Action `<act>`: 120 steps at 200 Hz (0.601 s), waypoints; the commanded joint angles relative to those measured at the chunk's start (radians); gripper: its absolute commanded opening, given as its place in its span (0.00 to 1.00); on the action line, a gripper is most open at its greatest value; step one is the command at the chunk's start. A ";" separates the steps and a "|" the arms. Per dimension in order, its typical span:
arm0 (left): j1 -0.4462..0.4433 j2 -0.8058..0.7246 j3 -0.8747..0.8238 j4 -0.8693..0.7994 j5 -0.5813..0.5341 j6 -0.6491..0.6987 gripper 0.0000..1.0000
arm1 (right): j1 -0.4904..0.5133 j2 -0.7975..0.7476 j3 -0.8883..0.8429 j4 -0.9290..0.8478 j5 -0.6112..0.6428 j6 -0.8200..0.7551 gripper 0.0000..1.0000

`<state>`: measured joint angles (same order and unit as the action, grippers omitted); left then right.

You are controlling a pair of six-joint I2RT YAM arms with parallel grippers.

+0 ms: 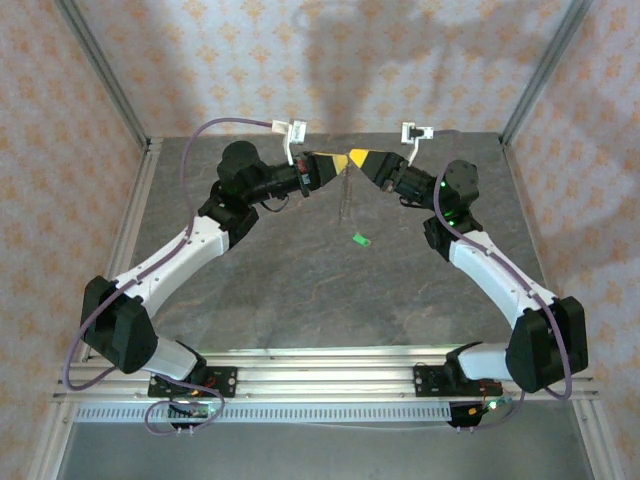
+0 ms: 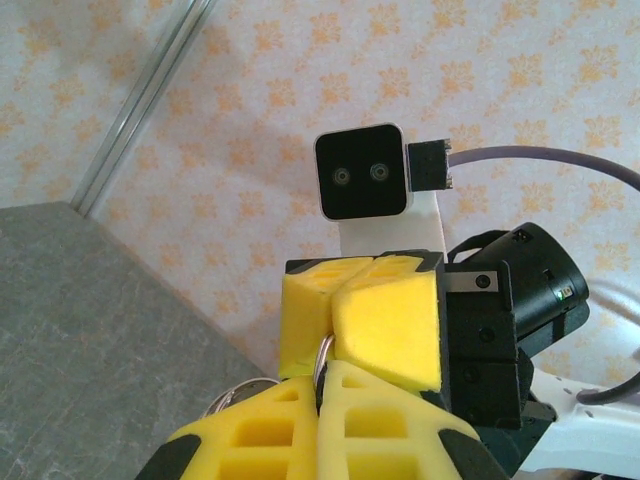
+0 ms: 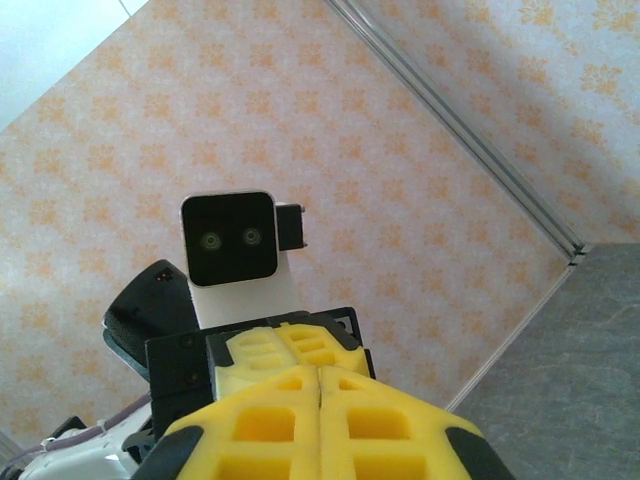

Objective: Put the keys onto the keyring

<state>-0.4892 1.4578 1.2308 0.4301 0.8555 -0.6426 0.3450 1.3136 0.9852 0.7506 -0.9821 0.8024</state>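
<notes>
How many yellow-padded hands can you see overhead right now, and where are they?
2. The left hand sits left of centre, the right hand just right of it; their yellow tips meet above the far side of the table.

Nothing legible anywhere: no text, label, brand, number or sign sharp enough to read.
</notes>
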 commanded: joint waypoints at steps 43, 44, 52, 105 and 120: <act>-0.017 -0.043 0.131 -0.330 0.035 0.313 0.00 | -0.096 -0.125 -0.042 -0.195 0.044 -0.091 0.58; -0.017 -0.043 0.134 -0.336 0.036 0.318 0.00 | -0.096 -0.126 -0.042 -0.199 0.044 -0.094 0.58; -0.015 -0.045 0.151 -0.377 0.044 0.352 0.00 | -0.098 -0.154 -0.044 -0.230 0.037 -0.108 0.59; -0.002 -0.019 0.272 -0.606 0.124 0.511 0.00 | -0.097 -0.201 -0.083 -0.266 -0.075 -0.117 0.58; -0.002 -0.008 0.299 -0.647 0.152 0.534 0.00 | -0.096 -0.200 -0.087 -0.262 -0.100 -0.113 0.57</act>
<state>-0.5014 1.4559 1.4605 -0.1055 0.9314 -0.2073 0.2459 1.1252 0.9134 0.4892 -1.0019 0.7052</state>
